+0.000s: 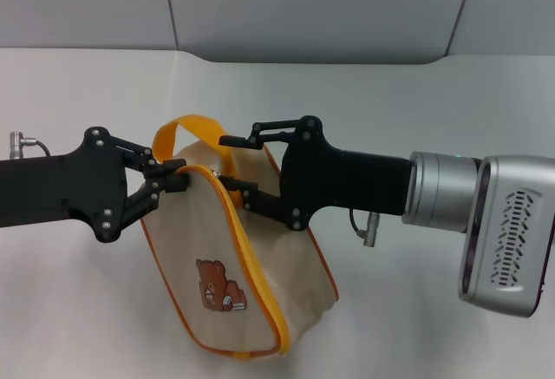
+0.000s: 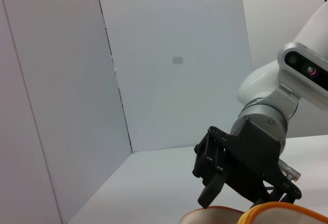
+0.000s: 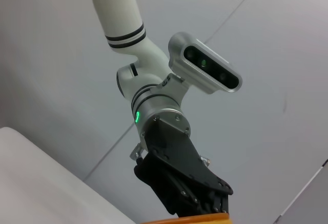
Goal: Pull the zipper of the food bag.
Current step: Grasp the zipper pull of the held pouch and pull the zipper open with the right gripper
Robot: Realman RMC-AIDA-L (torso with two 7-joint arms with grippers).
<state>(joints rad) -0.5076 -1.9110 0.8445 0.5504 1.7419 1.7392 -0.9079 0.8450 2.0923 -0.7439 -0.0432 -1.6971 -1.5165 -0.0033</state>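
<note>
The food bag (image 1: 260, 249), beige with orange piping and a brown bear picture (image 1: 218, 285), lies tilted on the white table in the head view. Its orange loop handle (image 1: 186, 126) stands up at the far end. My left gripper (image 1: 176, 176) comes in from the left, its fingertips pinched together on the orange-edged seam just below the handle. The silver zipper pull shows just to the right of them. My right gripper (image 1: 232, 164) comes in from the right, its fingers (image 1: 241, 141) set on the bag's top fabric. The bag's orange edge (image 2: 277, 212) shows in the left wrist view.
The white table (image 1: 416, 110) spreads around the bag, with grey wall panels (image 1: 312, 6) behind it. The left wrist view shows my right arm's black gripper body (image 2: 241, 167). The right wrist view shows my left arm's black gripper body (image 3: 179, 172).
</note>
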